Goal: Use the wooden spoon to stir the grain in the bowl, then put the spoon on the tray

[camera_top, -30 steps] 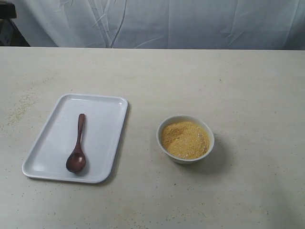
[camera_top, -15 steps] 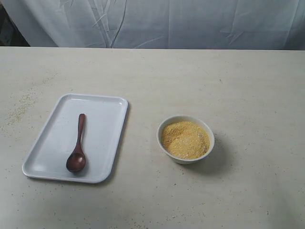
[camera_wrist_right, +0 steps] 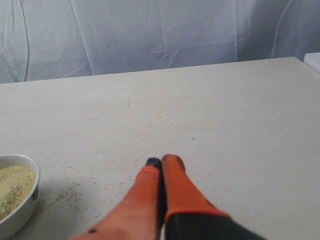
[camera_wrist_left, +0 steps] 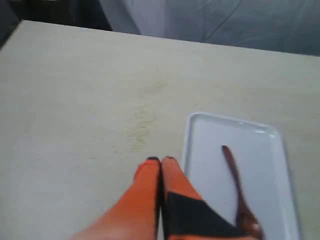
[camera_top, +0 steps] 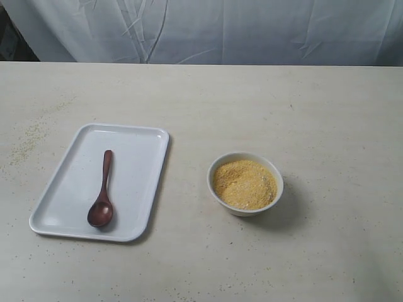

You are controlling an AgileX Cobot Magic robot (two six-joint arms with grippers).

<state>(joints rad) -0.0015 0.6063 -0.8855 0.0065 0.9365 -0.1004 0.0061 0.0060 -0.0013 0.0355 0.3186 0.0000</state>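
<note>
1. Orange fingers of the left gripper [camera_wrist_left: 160, 161] are pressed flat together with nothing between them. They hang high in the air, well short of the tray.
2. The right gripper [camera_wrist_right: 161, 161], the same orange with a black pad, is likewise clenched on nothing over open tabletop.
3. The wooden spoon [camera_top: 102, 189] is dark, glossy and reddish-brown. It lies flat on the tray [camera_top: 135, 163], slim handle toward the far rim and round head toward the near rim.
4. The tray is smooth, white and rectangular, with rounded corners and a low raised rim.
5. The bowl [camera_top: 242, 211], small, round and white, stands well apart to the tray's right. It holds the grain [camera_top: 244, 184], fine yellow granules heaped close to the rim.
6. The table [camera_top: 264, 100] is pale, matt and faintly speckled, with stray grains [camera_top: 25, 141] scattered left of the tray. Broad bare surface surrounds both vessels, and creased white cloth [camera_top: 252, 31] hangs behind the far edge.
</note>
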